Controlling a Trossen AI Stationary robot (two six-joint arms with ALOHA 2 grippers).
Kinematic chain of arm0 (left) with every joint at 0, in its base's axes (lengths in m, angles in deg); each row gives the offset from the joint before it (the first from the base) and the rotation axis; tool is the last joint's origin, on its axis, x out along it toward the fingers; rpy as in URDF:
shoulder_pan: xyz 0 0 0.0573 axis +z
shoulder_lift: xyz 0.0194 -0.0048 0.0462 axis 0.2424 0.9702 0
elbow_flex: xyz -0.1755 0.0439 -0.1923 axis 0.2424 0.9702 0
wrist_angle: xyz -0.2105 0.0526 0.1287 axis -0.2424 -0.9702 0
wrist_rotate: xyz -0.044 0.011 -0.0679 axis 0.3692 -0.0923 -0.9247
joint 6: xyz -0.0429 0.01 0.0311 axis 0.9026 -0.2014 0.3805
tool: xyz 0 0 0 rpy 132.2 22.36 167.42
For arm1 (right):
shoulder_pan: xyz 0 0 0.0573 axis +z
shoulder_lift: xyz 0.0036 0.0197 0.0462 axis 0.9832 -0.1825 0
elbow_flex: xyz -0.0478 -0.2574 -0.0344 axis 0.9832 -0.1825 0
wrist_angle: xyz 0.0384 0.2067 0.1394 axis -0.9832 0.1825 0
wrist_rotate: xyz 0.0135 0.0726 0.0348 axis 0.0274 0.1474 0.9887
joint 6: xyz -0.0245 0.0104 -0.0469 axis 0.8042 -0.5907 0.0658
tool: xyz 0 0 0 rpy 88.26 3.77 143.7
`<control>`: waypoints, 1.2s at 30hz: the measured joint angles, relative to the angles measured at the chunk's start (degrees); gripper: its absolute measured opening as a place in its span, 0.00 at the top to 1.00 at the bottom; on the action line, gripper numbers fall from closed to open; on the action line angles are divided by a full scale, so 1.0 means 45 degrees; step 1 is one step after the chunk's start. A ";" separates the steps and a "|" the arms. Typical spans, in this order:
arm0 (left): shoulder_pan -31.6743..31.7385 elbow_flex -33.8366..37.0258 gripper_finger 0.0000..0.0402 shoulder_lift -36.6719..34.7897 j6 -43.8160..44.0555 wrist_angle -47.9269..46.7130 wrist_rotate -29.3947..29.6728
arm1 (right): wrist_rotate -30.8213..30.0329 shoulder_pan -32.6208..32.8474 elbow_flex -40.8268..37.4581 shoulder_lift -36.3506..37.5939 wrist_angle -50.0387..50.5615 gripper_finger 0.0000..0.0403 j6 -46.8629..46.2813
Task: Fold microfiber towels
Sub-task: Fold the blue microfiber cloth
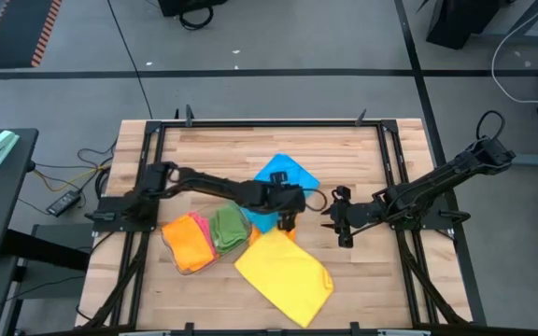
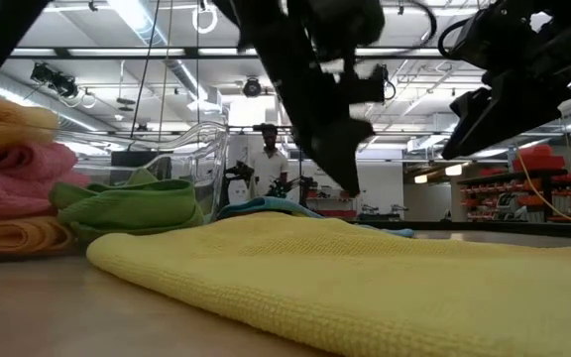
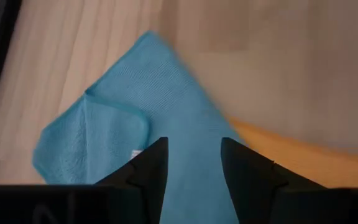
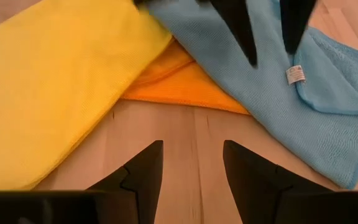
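A blue towel [image 1: 284, 177] lies mid-table, one corner folded over by a white label [image 4: 295, 74]. It partly overlaps an orange towel [image 4: 185, 84]. A yellow towel [image 1: 284, 273] lies flat near the front edge. My left gripper [image 3: 194, 163] is open and points down over the blue towel's near part [image 3: 191, 124]. Its fingers also show in the right wrist view [image 4: 244, 31]. My right gripper [image 4: 193, 158] is open and empty over bare wood, to the right of the towels, clear of the table in the low view [image 2: 484, 109]. My left gripper has its open fingers [image 4: 291, 28] pointing down at the blue towel, near the label. The tips do not touch the cloth.
A pile of folded orange, pink and green towels [image 1: 205, 239] sits at the front left, in a clear plastic tray [image 2: 198, 149]. A black frame [image 1: 269, 123] runs around the table top. A person [image 2: 269, 159] stands far back in the room.
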 joint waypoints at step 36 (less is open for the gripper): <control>0.2077 0.0000 0.97 0.1531 -0.1729 0.1840 -0.1501 | -0.0546 -0.0005 0.0000 0.0000 0.0755 0.56 0.0267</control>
